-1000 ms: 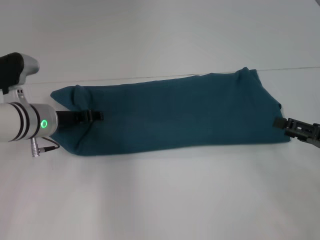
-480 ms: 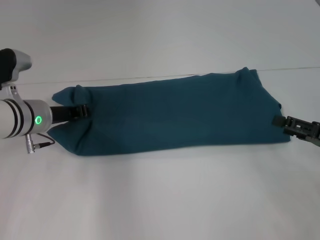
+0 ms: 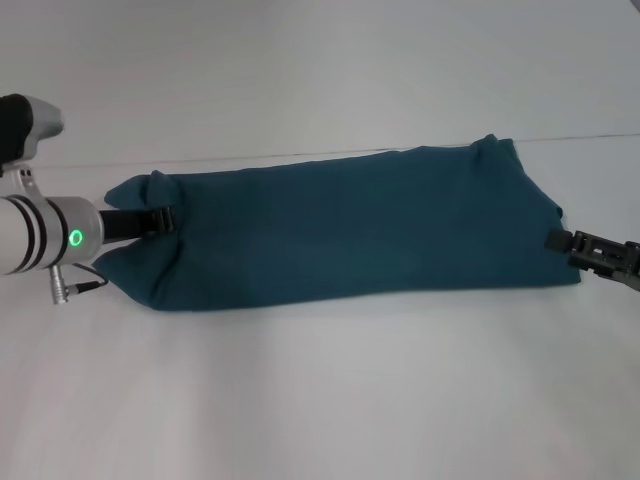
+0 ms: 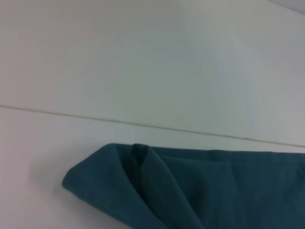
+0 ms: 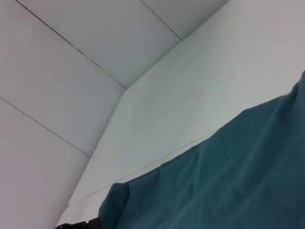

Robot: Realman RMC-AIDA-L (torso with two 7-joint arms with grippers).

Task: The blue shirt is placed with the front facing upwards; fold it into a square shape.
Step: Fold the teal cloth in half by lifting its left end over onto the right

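The blue shirt (image 3: 340, 225) lies folded into a long band. Left gripper (image 3: 165, 217) rests on one end, right gripper (image 3: 556, 241) at the other; grip state cannot be determined.

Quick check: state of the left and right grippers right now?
Left gripper: over the left end of the blue shirt; open or shut cannot be told.
Right gripper: at the shirt's right edge; cannot be told either.

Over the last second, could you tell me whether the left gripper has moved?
Yes. The left gripper has pulled back toward the robot's left, from farther in over the blue shirt to near its left end.
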